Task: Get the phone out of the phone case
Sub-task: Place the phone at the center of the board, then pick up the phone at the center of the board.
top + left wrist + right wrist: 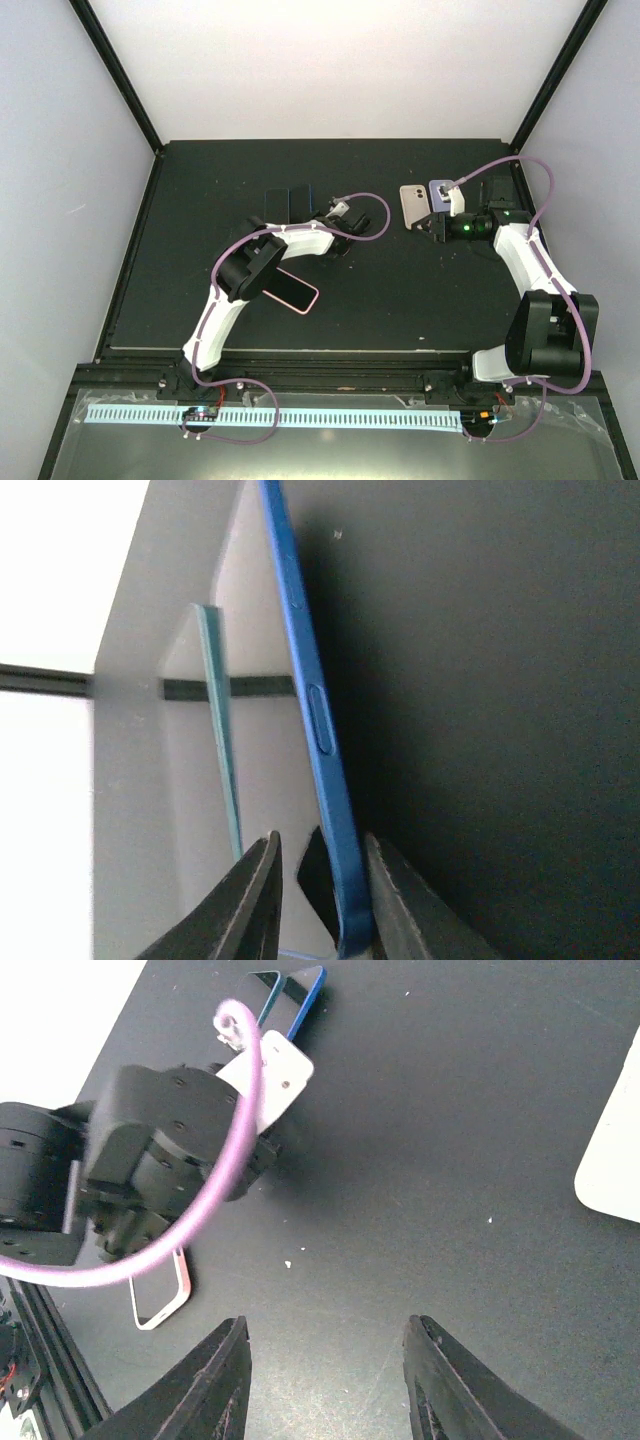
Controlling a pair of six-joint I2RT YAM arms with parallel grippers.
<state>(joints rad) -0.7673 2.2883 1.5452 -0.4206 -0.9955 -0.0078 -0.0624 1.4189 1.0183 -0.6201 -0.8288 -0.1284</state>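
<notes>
Left gripper [322, 842] has its jaws narrowed round the end of the blue-cased phone [312, 710], one finger right against it. Can't tell if it's actually clamped tbh. Teal phone [222, 740] sits just beside, both on the table [400, 300]. Right gripper [325, 1325] jaws spread wide w/ nothing between, near a white phone [612, 1160].

white arms [215, 320], black joints [550, 330], purple cables [520, 159]

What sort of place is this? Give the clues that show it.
Probably a robotics lab test cell: the left arm and right arm are mounted at the edge of a black table, plain white walls enclose it, and several phones lie out, such as the pink-cased phone.
</notes>
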